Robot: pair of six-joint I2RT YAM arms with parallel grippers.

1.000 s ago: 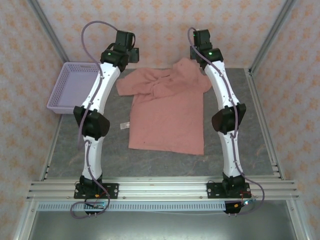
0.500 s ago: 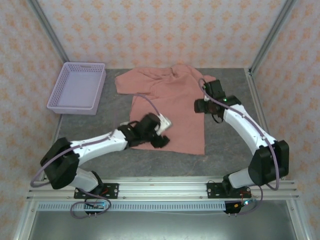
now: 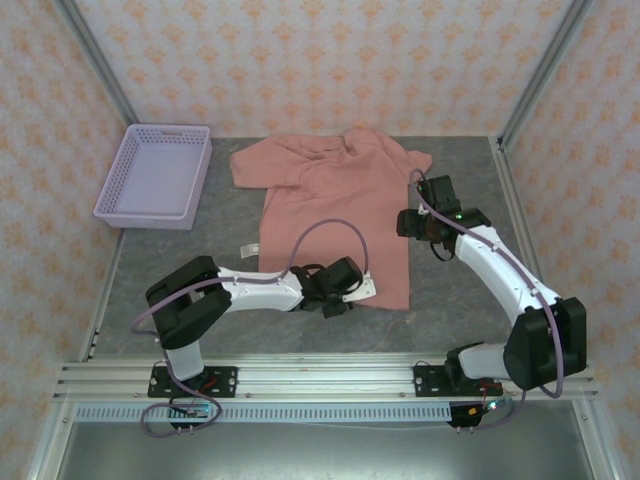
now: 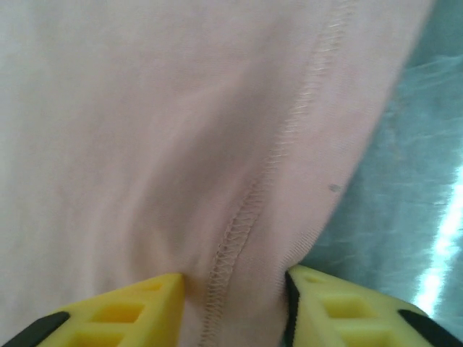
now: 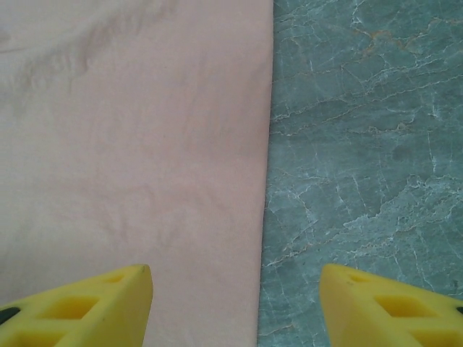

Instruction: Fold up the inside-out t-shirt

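About to clamp the hem of the inside-out t-shirt (image 3: 335, 205), left pincer (image 4: 235, 289) is closing on cloth; right pincer (image 5: 235, 285) is hanging open, needing both layers.

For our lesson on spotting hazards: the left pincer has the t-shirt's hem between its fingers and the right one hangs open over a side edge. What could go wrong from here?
The left pincer is still closing on the hem at the t-shirt's bottom edge; it may slip free on lifting.
The right pincer straddles the side edge, half over bare table; closing might miss the cloth.
The far end looks rumpled; folding could trap those creases.
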